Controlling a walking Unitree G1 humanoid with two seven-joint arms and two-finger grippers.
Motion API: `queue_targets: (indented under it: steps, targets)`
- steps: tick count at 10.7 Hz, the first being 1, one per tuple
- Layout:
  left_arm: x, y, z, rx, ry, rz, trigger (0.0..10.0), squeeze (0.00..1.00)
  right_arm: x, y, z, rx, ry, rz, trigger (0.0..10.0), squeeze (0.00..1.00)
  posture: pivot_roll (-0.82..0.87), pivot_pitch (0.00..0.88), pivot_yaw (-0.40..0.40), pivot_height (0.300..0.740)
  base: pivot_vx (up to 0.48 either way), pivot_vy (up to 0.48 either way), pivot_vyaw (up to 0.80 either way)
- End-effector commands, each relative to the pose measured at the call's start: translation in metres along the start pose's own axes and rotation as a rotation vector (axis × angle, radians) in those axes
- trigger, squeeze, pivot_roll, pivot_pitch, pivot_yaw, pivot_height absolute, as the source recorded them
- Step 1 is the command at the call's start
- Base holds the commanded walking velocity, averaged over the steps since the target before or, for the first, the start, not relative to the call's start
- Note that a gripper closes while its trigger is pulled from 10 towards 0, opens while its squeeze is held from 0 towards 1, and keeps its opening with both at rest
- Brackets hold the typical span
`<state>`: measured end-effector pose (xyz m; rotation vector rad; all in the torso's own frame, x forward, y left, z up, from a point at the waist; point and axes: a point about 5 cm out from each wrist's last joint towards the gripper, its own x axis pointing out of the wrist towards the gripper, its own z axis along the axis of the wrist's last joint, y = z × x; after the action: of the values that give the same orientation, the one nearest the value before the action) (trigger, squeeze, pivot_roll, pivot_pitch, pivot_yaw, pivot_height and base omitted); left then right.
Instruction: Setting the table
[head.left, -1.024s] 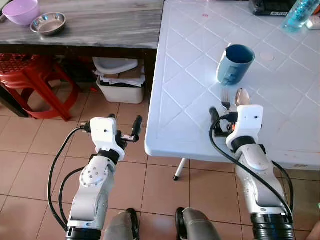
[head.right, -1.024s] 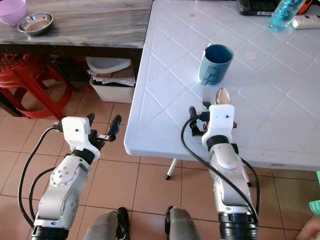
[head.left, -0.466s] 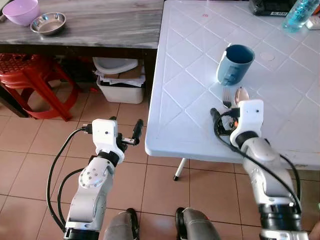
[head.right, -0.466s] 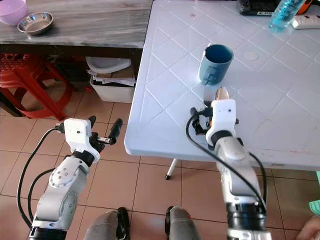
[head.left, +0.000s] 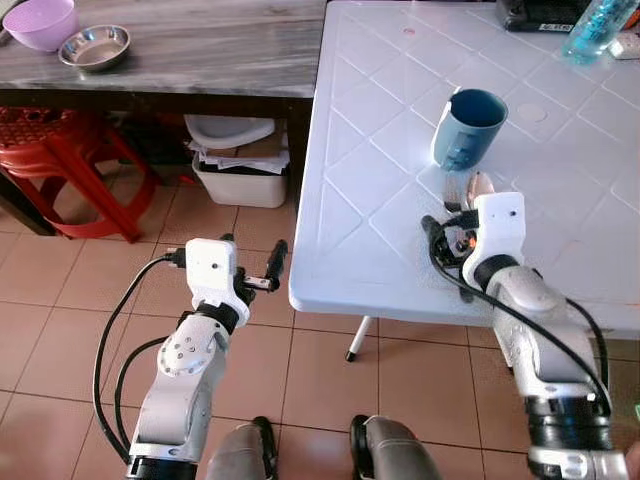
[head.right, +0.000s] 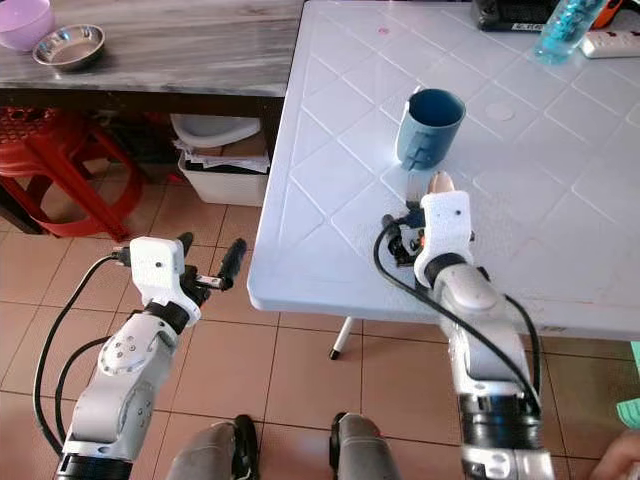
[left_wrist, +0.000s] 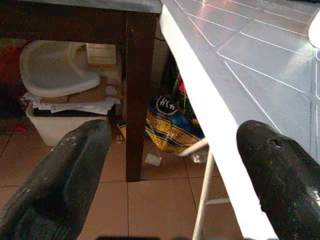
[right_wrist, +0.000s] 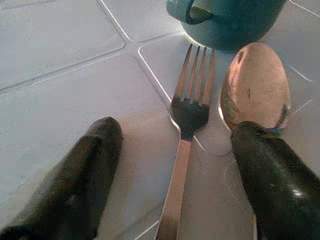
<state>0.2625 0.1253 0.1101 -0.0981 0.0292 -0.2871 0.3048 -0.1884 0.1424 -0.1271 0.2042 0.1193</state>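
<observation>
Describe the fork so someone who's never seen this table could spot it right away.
On the white table, find the blue mug near the front edge. Just in front of it, two pieces of cutlery lie side by side, the fork between the right gripper's open fingers. The fork has tines; the spoon beside it has a rounded bowl.

Fork between our right fingers, mug just ahead

On the table (head.left: 380, 190), our right gripper (right_wrist: 172, 160) straddles the fork (right_wrist: 185, 145); the spoon (right_wrist: 255, 85) lies beside it under one finger, the mug (head.left: 468, 128) just beyond. Our left gripper (head.left: 262, 270) hangs left of the table edge.
</observation>
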Motion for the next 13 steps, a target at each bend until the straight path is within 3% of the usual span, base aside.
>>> queue_targets:
  steps: [1, 4, 5, 6, 11, 13]
  targets:
    - [-0.004, 0.000, 0.000, 0.012, 0.011, -0.010, 10.0, 0.00, -0.001, 0.006, -0.023, 0.032, 0.115, 0.039, 0.0, 0.00, -0.07, 0.215, 0.035, 0.740, 0.000, 0.000, 0.00]
    - [-0.008, -0.001, -0.001, 0.005, 0.015, -0.054, 10.0, 0.00, -0.006, -0.001, -0.034, 0.092, 0.206, 0.025, 0.0, 0.00, -0.07, 0.218, 0.034, 0.740, 0.000, 0.000, 0.00]
    - [-0.008, -0.001, -0.001, 0.007, 0.016, -0.058, 10.0, 0.00, -0.010, -0.002, -0.038, 0.094, 0.224, 0.025, 3.3, 0.00, -0.07, 0.220, 0.034, 0.740, 0.000, 0.000, 0.00]
    - [-0.008, -0.002, -0.002, 0.005, 0.020, -0.067, 10.0, 0.00, -0.016, 0.002, -0.043, 0.096, 0.247, 0.057, 10.0, 0.00, -0.07, 0.224, 0.034, 0.740, 0.000, 0.000, 0.00]
    - [-0.008, -0.003, -0.001, 0.011, 0.023, -0.079, 10.0, 0.00, -0.011, 0.004, -0.021, 0.063, 0.180, 0.070, 10.0, 0.00, -0.07, 0.226, 0.033, 0.740, 0.000, 0.000, 0.00]
    - [-0.009, -0.004, -0.002, 0.007, 0.024, -0.088, 10.0, 0.00, -0.011, 0.003, -0.029, 0.095, 0.210, 0.062, 10.0, 0.00, -0.07, 0.227, 0.031, 0.740, 0.000, 0.000, 0.00]
